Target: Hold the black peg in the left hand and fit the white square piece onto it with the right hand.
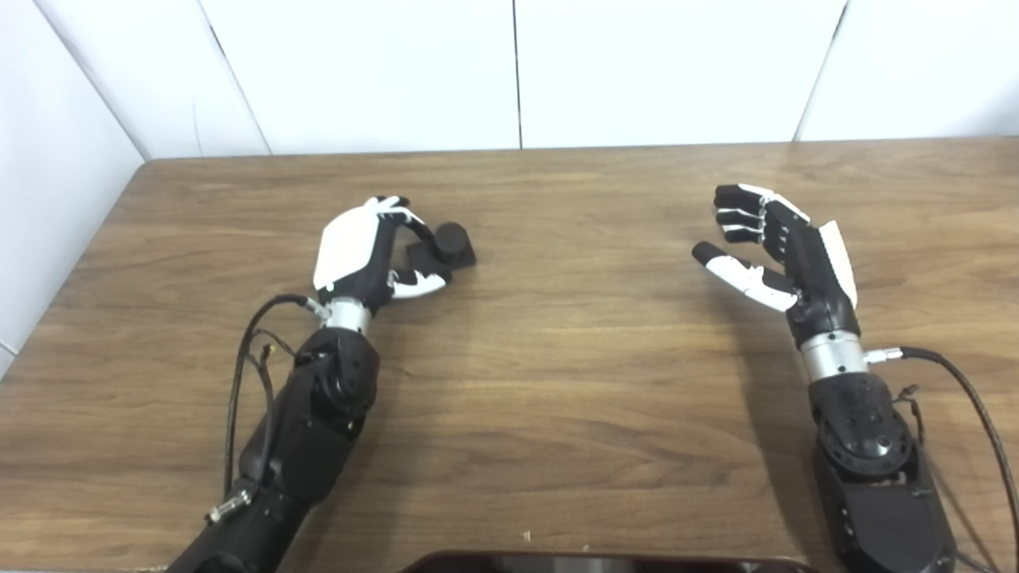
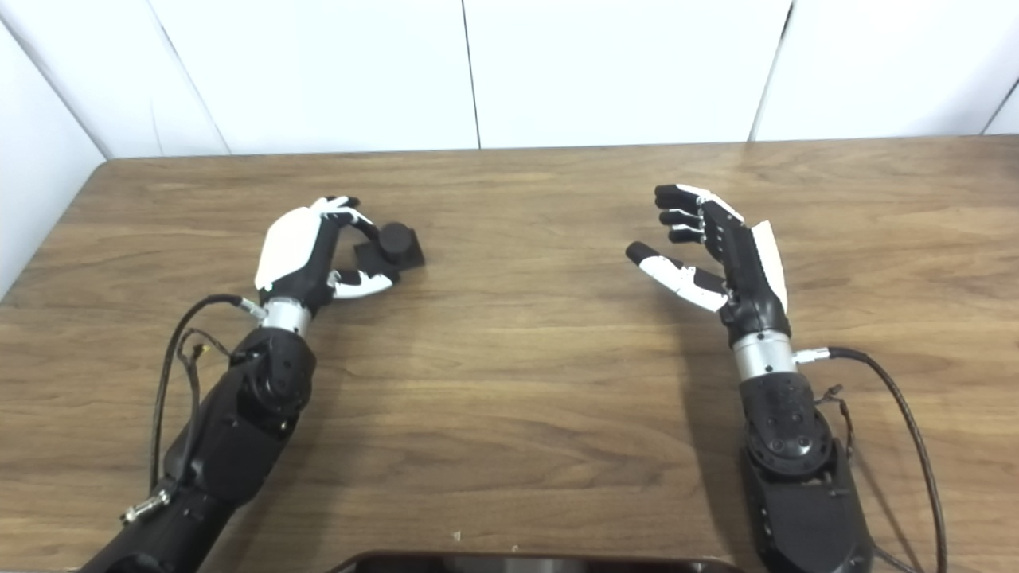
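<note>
The black peg [image 1: 447,246], a short cylinder on a square base, is held in my left hand, left of centre. My left hand [image 1: 362,251] is curled round it: the fingers arch over to the cylinder and the thumb presses the base's near edge. My right hand [image 1: 776,247] hovers at the right side of the table, palm turned left, fingers and thumb apart, holding nothing. No white square piece shows in either view.
White wall panels [image 1: 517,72] rise behind the table's far edge and along its left side. Cables trail from both forearms, on the left [image 1: 247,358] and on the right [image 1: 967,398]. A dark rounded object [image 1: 605,563] pokes in at the bottom edge.
</note>
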`<state>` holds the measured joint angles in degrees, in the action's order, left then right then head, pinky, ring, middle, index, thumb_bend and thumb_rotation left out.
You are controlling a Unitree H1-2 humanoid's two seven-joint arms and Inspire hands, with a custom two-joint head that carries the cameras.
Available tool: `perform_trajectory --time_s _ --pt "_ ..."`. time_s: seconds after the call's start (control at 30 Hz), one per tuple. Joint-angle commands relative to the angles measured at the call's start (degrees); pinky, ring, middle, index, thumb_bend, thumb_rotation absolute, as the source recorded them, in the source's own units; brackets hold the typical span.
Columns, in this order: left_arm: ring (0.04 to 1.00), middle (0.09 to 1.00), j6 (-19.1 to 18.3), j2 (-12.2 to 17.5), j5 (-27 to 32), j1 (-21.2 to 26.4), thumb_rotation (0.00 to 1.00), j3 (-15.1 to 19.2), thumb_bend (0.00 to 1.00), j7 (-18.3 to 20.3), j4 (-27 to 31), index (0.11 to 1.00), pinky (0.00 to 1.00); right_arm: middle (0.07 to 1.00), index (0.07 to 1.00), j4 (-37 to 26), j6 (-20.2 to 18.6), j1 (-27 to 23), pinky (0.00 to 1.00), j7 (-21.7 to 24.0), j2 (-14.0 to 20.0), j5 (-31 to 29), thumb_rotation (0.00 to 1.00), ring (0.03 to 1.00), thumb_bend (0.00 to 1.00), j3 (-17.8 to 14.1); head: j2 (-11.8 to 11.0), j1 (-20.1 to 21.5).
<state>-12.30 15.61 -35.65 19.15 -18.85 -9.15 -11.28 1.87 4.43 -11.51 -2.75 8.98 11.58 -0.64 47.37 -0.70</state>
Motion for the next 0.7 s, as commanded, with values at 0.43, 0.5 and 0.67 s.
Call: perform_trajectory --time_s 0.43,0.5,0.67 --pt "0.996 0.918 3.71 -1.57 -0.49 -4.55 0.09 -5.19 0.51 7.49 6.57 0.491 1.00 0.752 0.736 -3.47 0.20 -2.30 0.65 0.02 0.37 -0.55 0.39 0.725 0.61 -0.51 0.47 0.76" --pt "0.999 0.922 3.58 -1.84 -0.51 -4.83 0.08 -5.41 0.51 7.89 7.01 0.491 1.00 0.754 0.735 -3.53 0.09 -2.28 0.65 -0.04 0.34 -0.52 0.39 0.725 0.62 -0.56 0.50 0.80" --pt "1.000 0.927 2.92 -2.64 -1.23 -5.43 0.08 -6.20 0.52 8.54 8.04 0.491 1.00 0.757 0.733 -3.72 0.04 -2.19 0.65 -0.18 0.28 -0.36 0.40 0.729 0.62 -0.67 0.61 1.08"
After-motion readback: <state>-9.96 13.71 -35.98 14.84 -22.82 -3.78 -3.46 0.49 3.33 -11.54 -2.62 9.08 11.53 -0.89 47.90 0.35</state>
